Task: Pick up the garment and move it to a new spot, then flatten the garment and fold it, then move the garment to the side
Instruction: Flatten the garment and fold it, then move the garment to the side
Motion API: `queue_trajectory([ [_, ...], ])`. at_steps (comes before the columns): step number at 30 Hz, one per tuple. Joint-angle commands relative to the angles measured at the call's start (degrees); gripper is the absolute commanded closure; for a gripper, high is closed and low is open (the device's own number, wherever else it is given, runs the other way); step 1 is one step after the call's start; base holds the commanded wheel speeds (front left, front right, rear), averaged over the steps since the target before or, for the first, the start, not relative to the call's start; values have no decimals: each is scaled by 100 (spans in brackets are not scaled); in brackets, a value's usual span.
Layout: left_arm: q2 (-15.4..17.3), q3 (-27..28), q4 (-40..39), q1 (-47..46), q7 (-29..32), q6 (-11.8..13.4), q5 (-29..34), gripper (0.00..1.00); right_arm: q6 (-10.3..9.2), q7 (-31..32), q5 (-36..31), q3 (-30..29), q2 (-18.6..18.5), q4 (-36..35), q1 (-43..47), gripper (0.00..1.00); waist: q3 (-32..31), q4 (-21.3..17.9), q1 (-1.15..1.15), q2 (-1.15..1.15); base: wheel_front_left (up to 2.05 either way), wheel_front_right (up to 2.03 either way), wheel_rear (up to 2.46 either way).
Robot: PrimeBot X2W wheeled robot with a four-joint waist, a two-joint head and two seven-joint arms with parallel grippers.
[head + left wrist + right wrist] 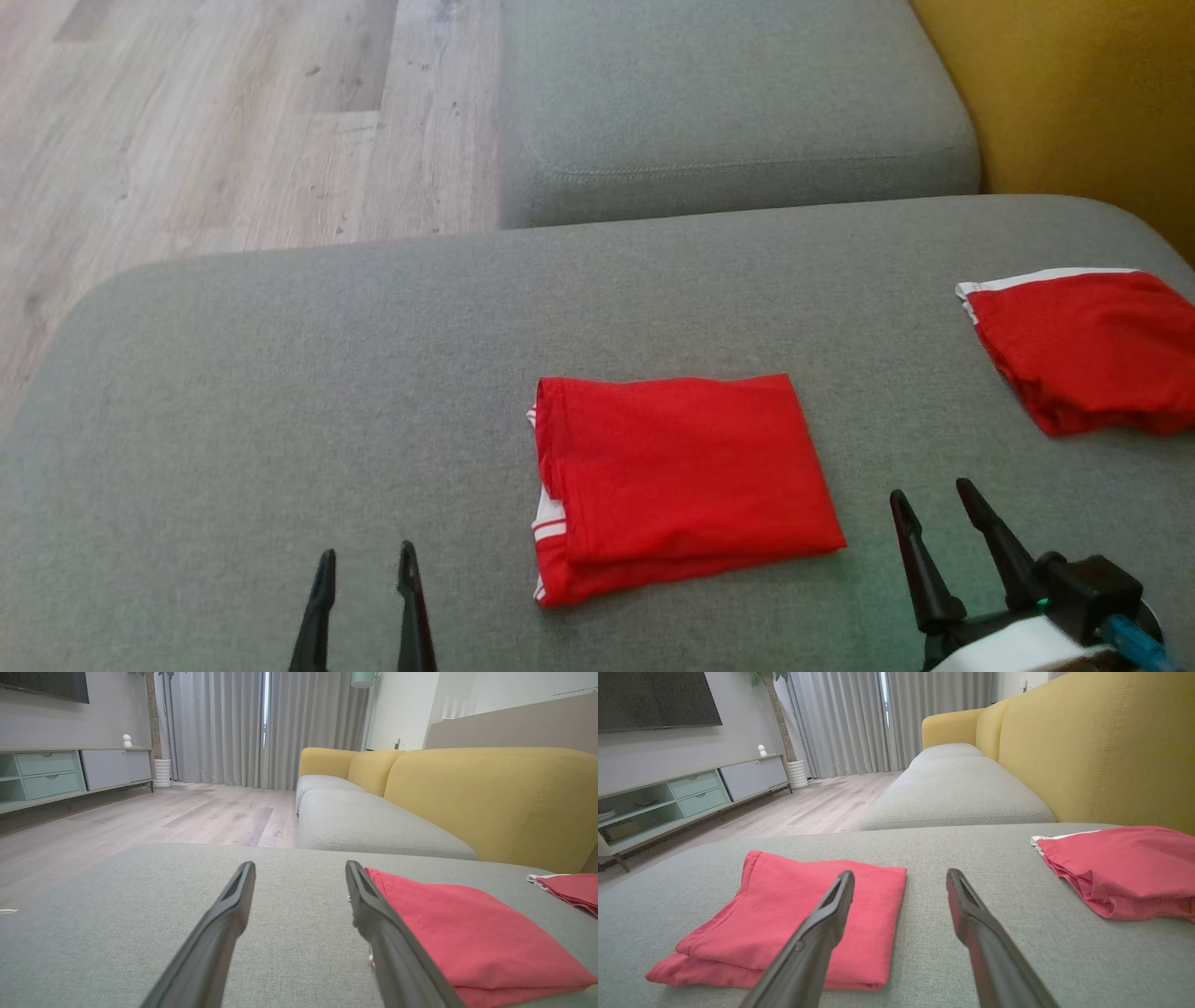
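Observation:
A red garment (677, 481) with white trim lies folded into a neat rectangle on the grey sofa cushion (280, 392), near the middle front. It shows to the right of my left fingers as the garment (467, 933) and to the left of my right fingers as the garment (798, 914). My left gripper (367, 557) stands open to the garment's left, not touching it. At the lower right my right gripper (929, 495) is open too, just beyond the garment's right edge. Both hold nothing.
A second folded red garment (1088, 350) with a white hem lies at the cushion's right edge. A further grey seat cushion (728, 103) and the yellow backrest (1083, 103) stand behind. Wooden floor (205, 121) lies to the left, beyond the cushion's rounded edge.

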Motion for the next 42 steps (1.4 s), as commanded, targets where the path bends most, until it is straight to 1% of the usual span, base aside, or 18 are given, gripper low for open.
queue_trajectory([
  [1,-56,276,-134,-163,-55,-56,74,0,21,-77,-99,11,-16,-214,-157,0,-41,-38,1,0,0,0,0],
  [5,-56,351,-98,-96,-55,-136,114,0,21,-78,-203,-14,87,-244,-74,0,-81,-74,1,0,0,0,0],
  [11,-57,351,-73,-64,-55,-177,150,0,21,-78,-261,-3,113,-265,-49,0,-83,-87,1,0,0,0,0],
  [31,-57,350,24,-89,-55,-186,193,0,21,-78,-245,11,86,-238,-55,0,-110,-70,1,0,0,0,0],
  [42,-57,266,56,-123,-55,-159,243,0,21,-79,-216,26,47,-58,-173,0,73,12,1,0,0,0,0],
])
